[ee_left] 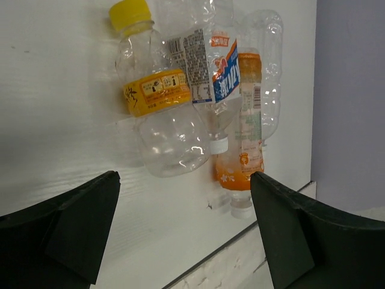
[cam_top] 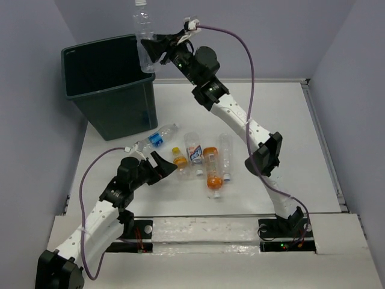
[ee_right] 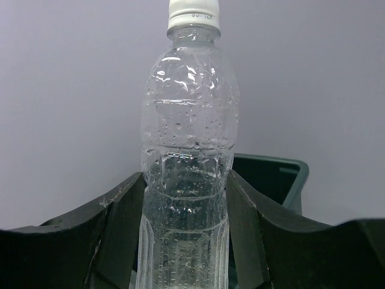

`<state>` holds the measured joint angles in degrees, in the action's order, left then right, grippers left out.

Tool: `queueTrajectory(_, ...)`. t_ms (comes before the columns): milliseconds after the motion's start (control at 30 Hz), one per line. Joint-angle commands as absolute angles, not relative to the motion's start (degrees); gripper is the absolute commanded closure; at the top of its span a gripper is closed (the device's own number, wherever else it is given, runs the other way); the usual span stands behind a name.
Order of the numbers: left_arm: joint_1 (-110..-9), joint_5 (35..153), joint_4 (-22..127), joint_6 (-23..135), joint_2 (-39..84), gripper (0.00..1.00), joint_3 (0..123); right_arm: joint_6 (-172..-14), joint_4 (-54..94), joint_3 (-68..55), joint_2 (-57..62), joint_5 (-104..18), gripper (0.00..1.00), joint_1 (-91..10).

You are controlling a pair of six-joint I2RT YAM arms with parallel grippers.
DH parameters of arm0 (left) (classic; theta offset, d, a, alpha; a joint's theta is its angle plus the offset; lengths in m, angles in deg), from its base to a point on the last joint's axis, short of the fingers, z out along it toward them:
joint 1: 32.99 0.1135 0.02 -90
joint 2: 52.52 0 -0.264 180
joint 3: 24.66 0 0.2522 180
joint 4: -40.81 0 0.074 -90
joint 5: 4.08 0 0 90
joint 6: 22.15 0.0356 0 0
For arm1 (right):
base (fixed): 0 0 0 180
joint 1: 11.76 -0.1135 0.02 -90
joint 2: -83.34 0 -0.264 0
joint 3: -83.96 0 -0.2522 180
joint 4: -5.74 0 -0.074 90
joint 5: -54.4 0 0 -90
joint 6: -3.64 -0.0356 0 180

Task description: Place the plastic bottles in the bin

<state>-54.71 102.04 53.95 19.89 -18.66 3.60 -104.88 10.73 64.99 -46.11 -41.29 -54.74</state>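
The bin (cam_top: 120,114) stands at the table's far left corner. My right pincer (cam_top: 150,49) clamps a clear, white-capped bottle (cam_top: 143,27) upright over the bin's right rim. My left pincer (cam_top: 157,167) gapes wide beside the other bottles (cam_top: 201,159), which lie mid-table.

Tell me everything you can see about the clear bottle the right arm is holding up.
The clear ribbed plastic bottle has a white cap, no visible label and small droplets inside. It stands upright, cap up, clamped around its lower body by the right gripper's black fingers, raised above the table near the rim of the dark grey-green plastic bin. Nothing else touches it.
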Motion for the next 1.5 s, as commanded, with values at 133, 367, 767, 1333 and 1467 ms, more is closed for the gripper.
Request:
queueTrajectory(133,-60.6,101.5,48.3,19.5,-16.0,0.01,3.4,-103.4,-19.2,74.9,-60.2,-32.4,0.69,-59.4)
queueTrajectory(367,-62.5,99.8,46.0,19.4,-12.8,0.01,3.4,-102.4,-20.1,75.0,-65.1,-29.3,0.48,-59.9)
queueTrajectory(767,-63.6,95.5,43.2,19.4,-5.9,0.01,8.1,-94.4,-5.7,65.9,-52.3,-39.2,0.0,-59.9)
queueTrajectory(1333,-66.0,83.6,41.1,25.2,12.7,0.01,16.8,-101.9,-0.5,-29.8,10.5,-27.6,0.09,-52.6)
queueTrajectory(1467,-66.0,83.6,41.0,26.3,17.1,0.06,18.5,-108.1,4.4,-38.7,13.6,-26.8,0.09,-49.3)
